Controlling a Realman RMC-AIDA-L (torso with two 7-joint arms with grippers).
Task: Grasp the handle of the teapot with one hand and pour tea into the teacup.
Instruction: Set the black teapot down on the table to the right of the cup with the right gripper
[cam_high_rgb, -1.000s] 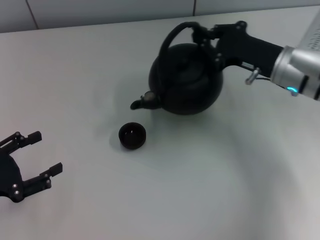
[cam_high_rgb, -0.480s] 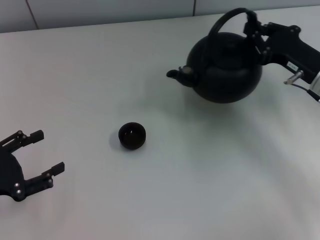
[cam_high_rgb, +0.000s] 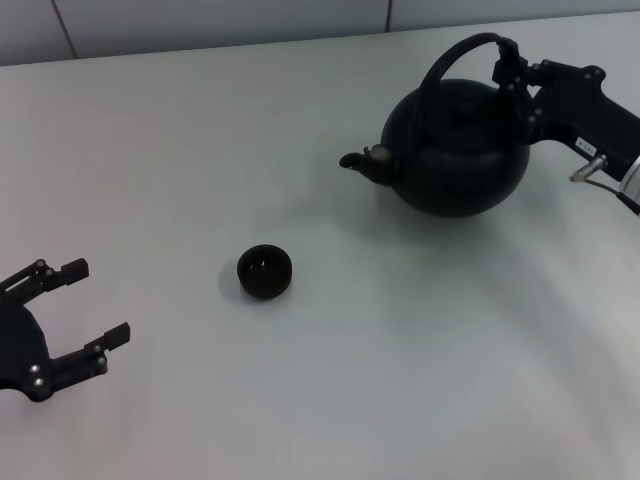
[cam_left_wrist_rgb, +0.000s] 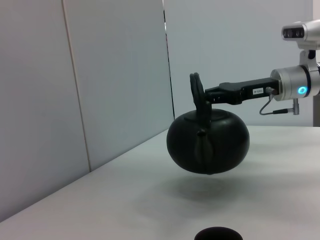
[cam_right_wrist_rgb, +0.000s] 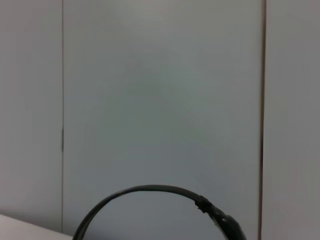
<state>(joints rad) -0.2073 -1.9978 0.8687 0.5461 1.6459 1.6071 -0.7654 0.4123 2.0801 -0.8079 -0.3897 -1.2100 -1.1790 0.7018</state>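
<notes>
Tabletop (cam_high_rgb: 330, 400) is being spanned by pale grey, cut off at every edge but the far one. At two o'clock in the head view, the teapot (cam_high_rgb: 460, 150) is being held clear of the surface, spout toward nine o'clock. Its handle (cam_high_rgb: 455, 55) is being clamped by the right gripper (cam_high_rgb: 512, 72), whose fingertips are largely hidden. At eight o'clock, the left gripper (cam_high_rgb: 85, 305) is being kept spread apart, partly cropped. Near centre, toward eight o'clock, the teacup (cam_high_rgb: 264, 271) is being left standing alone, its contents unreadable.
</notes>
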